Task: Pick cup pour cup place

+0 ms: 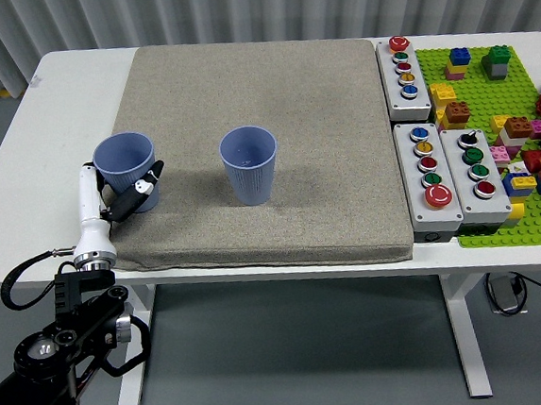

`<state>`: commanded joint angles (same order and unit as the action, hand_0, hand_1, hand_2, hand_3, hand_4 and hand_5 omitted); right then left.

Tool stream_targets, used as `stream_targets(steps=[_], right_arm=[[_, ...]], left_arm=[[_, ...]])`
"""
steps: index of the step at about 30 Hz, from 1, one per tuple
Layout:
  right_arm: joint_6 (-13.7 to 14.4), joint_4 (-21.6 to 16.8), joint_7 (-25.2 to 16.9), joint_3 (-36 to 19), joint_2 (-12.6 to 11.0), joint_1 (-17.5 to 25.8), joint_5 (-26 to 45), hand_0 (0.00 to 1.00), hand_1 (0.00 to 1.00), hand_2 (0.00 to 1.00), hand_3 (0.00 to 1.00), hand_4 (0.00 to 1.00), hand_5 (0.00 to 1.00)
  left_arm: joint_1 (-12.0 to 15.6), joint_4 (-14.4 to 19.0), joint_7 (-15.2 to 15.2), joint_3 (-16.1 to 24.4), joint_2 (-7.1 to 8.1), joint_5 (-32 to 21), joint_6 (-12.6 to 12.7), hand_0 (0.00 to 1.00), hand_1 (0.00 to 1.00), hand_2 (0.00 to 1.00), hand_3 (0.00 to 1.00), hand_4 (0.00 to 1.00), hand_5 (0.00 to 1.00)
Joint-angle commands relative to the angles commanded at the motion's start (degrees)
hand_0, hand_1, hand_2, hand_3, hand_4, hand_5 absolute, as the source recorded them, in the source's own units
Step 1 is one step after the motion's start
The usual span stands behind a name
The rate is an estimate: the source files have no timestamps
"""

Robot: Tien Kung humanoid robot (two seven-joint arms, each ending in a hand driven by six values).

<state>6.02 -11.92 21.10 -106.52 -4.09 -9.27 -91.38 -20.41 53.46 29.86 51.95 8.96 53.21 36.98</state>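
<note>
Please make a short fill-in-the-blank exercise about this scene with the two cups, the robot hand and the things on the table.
1. The left hand grasps the cup at the mat's ____ edge.
2. Both cups are ____ in colour.
3. The cups stand on a grey ____ .
4. The button boxes lie to the ____ of the mat.

Missing words: left; blue; mat; right

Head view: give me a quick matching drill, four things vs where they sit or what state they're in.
Things:
1. left cup
2. middle cup
3. button boxes
4. green brick plate

Places/states:
A. far right of the table
B. standing free on the mat, nothing touching it
C. held by the left hand at the mat's left edge
D. between the mat and the brick plate

Pairs: 1-C, 2-B, 3-D, 4-A
</note>
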Motion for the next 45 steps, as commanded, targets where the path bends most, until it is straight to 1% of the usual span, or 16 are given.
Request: stream_targets(steps=[3, 4, 6, 9, 10, 15, 16, 21, 22, 27, 28, 33, 34, 39, 40, 45], right_arm=[[0.0, 0.0, 0.0, 0.0, 0.0, 0.0, 0.0, 0.698, 0.69, 0.644, 0.624, 0.002, 0.384], [0.0, 0.0, 0.0, 0.0, 0.0, -0.1, 0.0, 0.698, 0.689, 0.644, 0.624, 0.002, 0.385], [0.0, 0.0, 0.0, 0.0, 0.0, 0.0, 0.0, 0.698, 0.689, 0.644, 0.624, 0.002, 0.385], [0.0, 0.0, 0.0, 0.0, 0.0, 0.0, -0.1, 0.698, 0.689, 0.644, 0.624, 0.002, 0.385], [0.0, 0.0, 0.0, 0.0, 0.0, 0.0, -0.2, 0.699, 0.69, 0.645, 0.624, 0.002, 0.385], [0.0, 0.0, 0.0, 0.0, 0.0, 0.1, -0.2, 0.699, 0.69, 0.645, 0.624, 0.002, 0.385], [0.0, 0.0, 0.0, 0.0, 0.0, 0.1, -0.2, 0.698, 0.69, 0.645, 0.623, 0.002, 0.385], [0.0, 0.0, 0.0, -0.1, 0.1, 0.1, -0.3, 0.698, 0.69, 0.645, 0.623, 0.002, 0.385], [0.0, 0.0, 0.0, 0.0, 0.1, 0.2, -0.3, 0.698, 0.69, 0.645, 0.623, 0.002, 0.386], [-0.1, 0.0, 0.1, 0.0, 0.1, 0.3, -0.4, 0.698, 0.69, 0.645, 0.623, 0.002, 0.386], [-0.1, 0.0, 0.1, 0.0, 0.1, 0.3, -0.4, 0.698, 0.69, 0.644, 0.623, 0.002, 0.385], [-0.1, 0.0, 0.1, -0.1, 0.1, 0.5, -0.6, 0.698, 0.69, 0.644, 0.623, 0.002, 0.385], [-0.1, 0.0, 0.1, -0.1, 0.1, 0.5, -0.6, 0.698, 0.69, 0.644, 0.623, 0.002, 0.386], [-0.1, 0.0, 0.0, 0.0, 0.0, 0.5, -0.4, 0.698, 0.69, 0.644, 0.623, 0.002, 0.386], [-0.1, 0.0, 0.0, -0.1, 0.0, 0.4, -0.4, 0.698, 0.689, 0.644, 0.623, 0.002, 0.386], [-0.1, 0.0, 0.0, 0.1, 0.0, 0.3, -0.2, 0.698, 0.689, 0.644, 0.623, 0.002, 0.386]], left_arm=[[0.0, 0.1, -0.2, 0.2, 0.02, 0.7, -0.1, 0.502, 0.447, 0.476, 0.482, 0.795, 0.329], [0.0, 0.1, -0.2, 0.3, 0.02, 0.8, -0.1, 0.524, 0.498, 0.519, 0.529, 0.799, 0.331], [0.2, 0.1, -0.3, 0.6, 0.0, 1.2, -0.9, 0.524, 0.498, 0.519, 0.529, 0.799, 0.331], [0.2, 0.1, -0.3, 0.9, 0.06, 1.5, -1.4, 0.524, 0.498, 0.519, 0.529, 0.799, 0.331], [0.3, 0.1, -0.4, 0.9, 0.09, 1.7, -1.4, 0.542, 0.528, 0.544, 0.546, 0.809, 0.335], [0.4, -0.1, -0.3, 0.9, 0.09, 1.9, -1.5, 0.542, 0.528, 0.544, 0.546, 0.809, 0.335], [0.4, -0.1, -0.3, 1.0, 0.08, 1.9, -1.6, 0.557, 0.547, 0.58, 0.572, 0.813, 0.338], [0.5, -0.1, -0.7, 1.2, 0.15, 2.7, -2.2, 0.557, 0.547, 0.58, 0.572, 0.813, 0.338], [0.6, -0.1, -0.9, 1.3, 0.19, 3.1, -2.5, 0.587, 0.567, 0.618, 0.675, 0.878, 0.395], [0.9, 0.0, -1.5, 1.7, 0.3, 4.1, -3.4, 0.587, 0.567, 0.618, 0.675, 0.878, 0.395], [0.9, 0.0, -1.5, 1.7, 0.32, 4.2, -3.5, 0.609, 0.606, 0.659, 0.722, 0.898, 0.422], [1.2, 0.3, -1.8, 2.1, 0.37, 5.4, -4.1, 0.609, 0.606, 0.659, 0.722, 0.898, 0.422], [1.4, 0.5, -1.8, 2.1, 0.38, 5.8, -4.2, 0.641, 0.658, 0.746, 0.823, 0.92, 0.444], [1.5, 1.2, -2.0, 2.7, 0.32, 7.1, -4.4, 0.641, 0.658, 0.746, 0.823, 0.92, 0.444], [1.5, 1.4, -2.1, 2.7, 0.35, 7.6, -4.5, 0.662, 0.68, 0.779, 0.853, 0.93, 0.458], [1.7, 1.8, -1.9, 3.0, 0.38, 8.5, -4.6, 0.662, 0.68, 0.779, 0.853, 0.93, 0.458]])
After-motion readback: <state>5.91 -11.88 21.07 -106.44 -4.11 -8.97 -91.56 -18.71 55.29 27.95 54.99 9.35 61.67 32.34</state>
